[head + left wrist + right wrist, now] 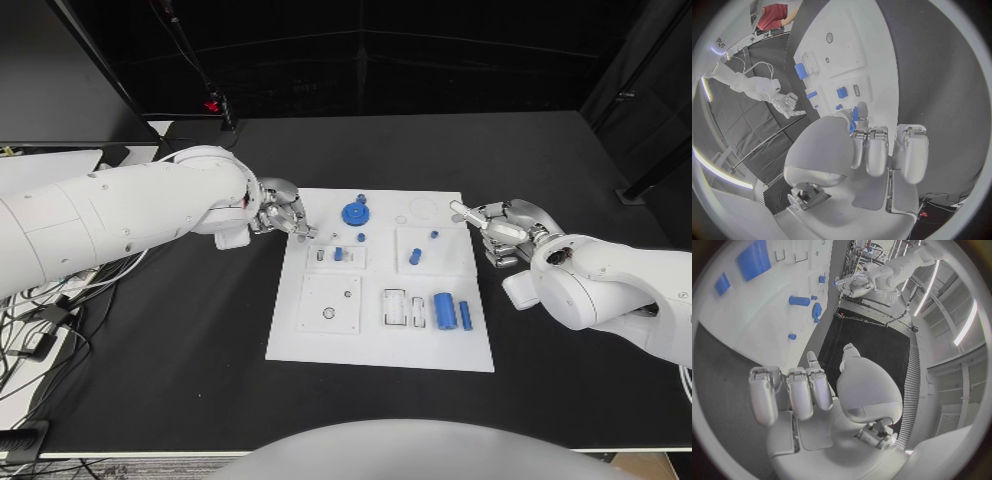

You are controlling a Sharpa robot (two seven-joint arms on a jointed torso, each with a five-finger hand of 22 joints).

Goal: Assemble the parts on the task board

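Note:
The white task board (378, 345) lies mid-table. On it are a blue gear (355, 214), small blue pegs (361, 237), short blue pieces (415, 256) and a blue cylinder (446, 311). My left hand (283, 215) hovers at the board's far left edge. In the left wrist view its thumb and fingers (867, 150) are open, with a slim blue part (855, 116) just past their tips. My right hand (499, 230) is at the board's right edge, beside the pieces there, with fingers (798, 392) loosely apart and nothing in them. The gear (817, 310) lies to the left of it.
A flat white panel (330, 303) with small holes and several outlined slots (394, 306) take up the board's near half. Black table (173, 340) surrounds the board. Cables (43, 310) lie at the table's left side.

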